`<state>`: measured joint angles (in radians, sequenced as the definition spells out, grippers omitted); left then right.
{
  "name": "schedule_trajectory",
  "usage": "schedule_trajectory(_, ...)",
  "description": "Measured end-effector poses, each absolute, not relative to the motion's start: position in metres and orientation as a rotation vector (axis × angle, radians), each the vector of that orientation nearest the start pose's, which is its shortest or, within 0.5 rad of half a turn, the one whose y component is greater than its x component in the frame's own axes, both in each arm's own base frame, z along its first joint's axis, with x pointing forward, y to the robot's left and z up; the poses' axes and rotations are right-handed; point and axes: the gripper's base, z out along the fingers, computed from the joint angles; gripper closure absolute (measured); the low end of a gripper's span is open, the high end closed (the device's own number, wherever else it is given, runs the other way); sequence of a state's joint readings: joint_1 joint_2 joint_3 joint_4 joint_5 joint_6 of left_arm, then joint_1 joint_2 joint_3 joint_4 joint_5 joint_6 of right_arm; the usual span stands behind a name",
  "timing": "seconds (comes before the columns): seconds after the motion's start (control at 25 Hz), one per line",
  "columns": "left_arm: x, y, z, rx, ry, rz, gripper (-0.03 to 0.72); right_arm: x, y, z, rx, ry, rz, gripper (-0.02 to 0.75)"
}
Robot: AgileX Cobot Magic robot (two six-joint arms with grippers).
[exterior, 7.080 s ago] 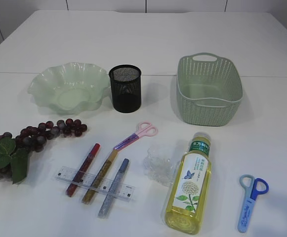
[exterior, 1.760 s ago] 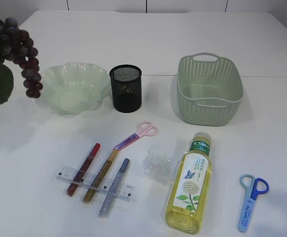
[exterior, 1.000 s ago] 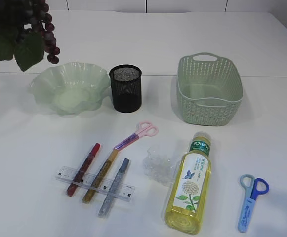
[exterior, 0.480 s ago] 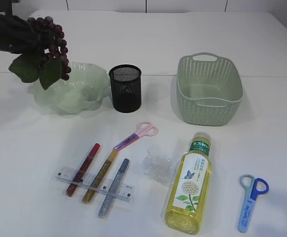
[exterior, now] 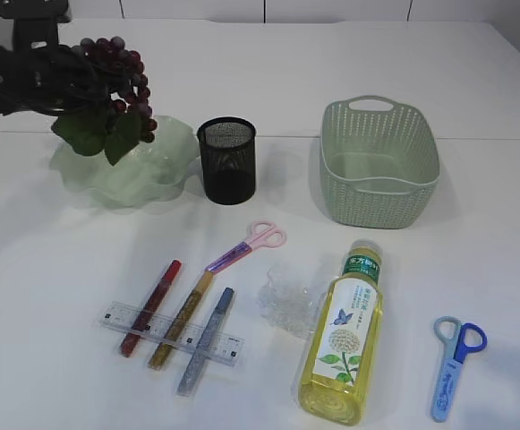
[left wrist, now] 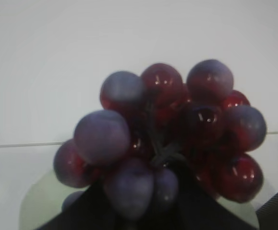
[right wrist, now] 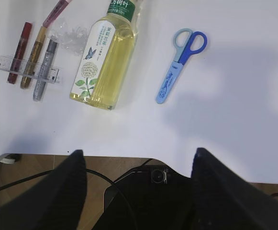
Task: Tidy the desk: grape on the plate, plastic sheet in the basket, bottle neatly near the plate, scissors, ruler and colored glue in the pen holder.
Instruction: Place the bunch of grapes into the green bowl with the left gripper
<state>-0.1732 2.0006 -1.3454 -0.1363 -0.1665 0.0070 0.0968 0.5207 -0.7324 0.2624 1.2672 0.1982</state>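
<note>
Left gripper [exterior: 49, 76] clamped on grapes [exterior: 116, 67], bunch held in air over plate [exterior: 161, 175], leaves hanging toward it. Pen holder [exterior: 227, 161] just right of plate. Three glue pens [exterior: 183, 309] under ruler [exterior: 172, 334]; pink scissors [exterior: 246, 246] beside them. Plastic sheet [exterior: 286, 300] touching lying bottle [exterior: 345, 336]. Basket [exterior: 379, 166] behind. Blue scissors [exterior: 455, 363] far right. Right gripper [right wrist: 139, 163] spread wide, holding nothing.
</note>
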Motion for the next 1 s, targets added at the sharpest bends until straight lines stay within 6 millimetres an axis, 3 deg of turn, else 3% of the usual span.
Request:
schedule_trajectory(0.44,0.460,-0.082,0.171,0.038,2.033,-0.166,0.538,0.056,0.028,0.320,0.130,2.546,0.464,0.207)
schedule_trajectory(1.0,0.464,-0.081,0.173,0.031,1.964,-0.163,0.538,0.056,0.028,0.320,0.130,2.546,0.464,0.207)
